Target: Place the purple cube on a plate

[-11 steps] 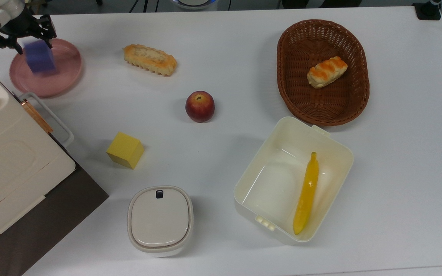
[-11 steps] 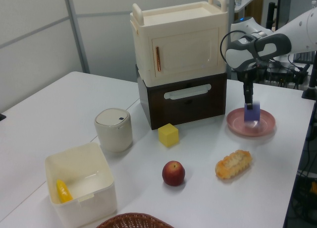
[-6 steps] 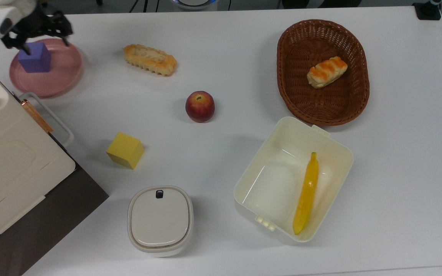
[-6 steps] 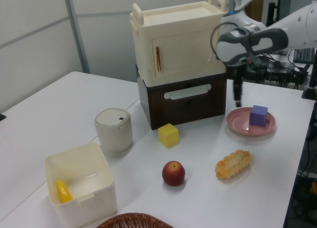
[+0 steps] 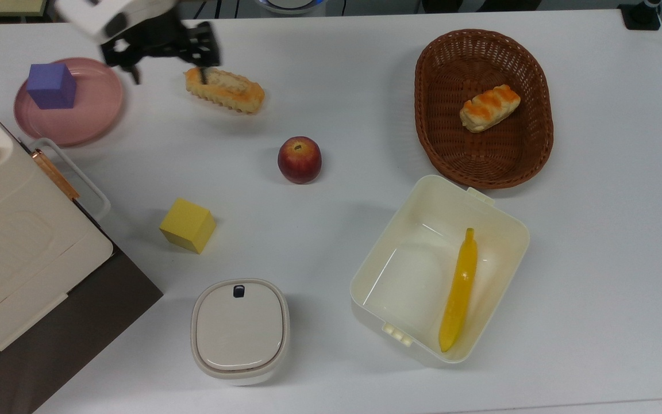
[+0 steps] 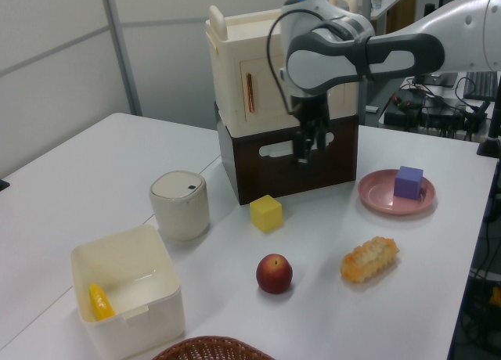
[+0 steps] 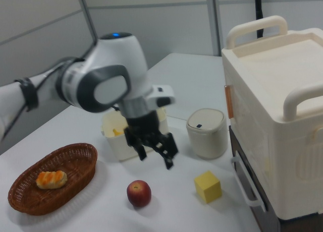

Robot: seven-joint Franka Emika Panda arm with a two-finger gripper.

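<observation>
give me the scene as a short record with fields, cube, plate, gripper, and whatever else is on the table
purple cube: resting on the plate, toward its rim
plate: pink, by the stacked cabinet
gripper: open, empty, above the table between plate and long bread
task state: cube placed
other items: yellow cube, apple, lidded canister, wicker basket holding a pastry, open box holding a banana

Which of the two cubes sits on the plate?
The purple cube rests on the pink plate; the yellow cube lies on the bare table, beside the cabinet.
</observation>
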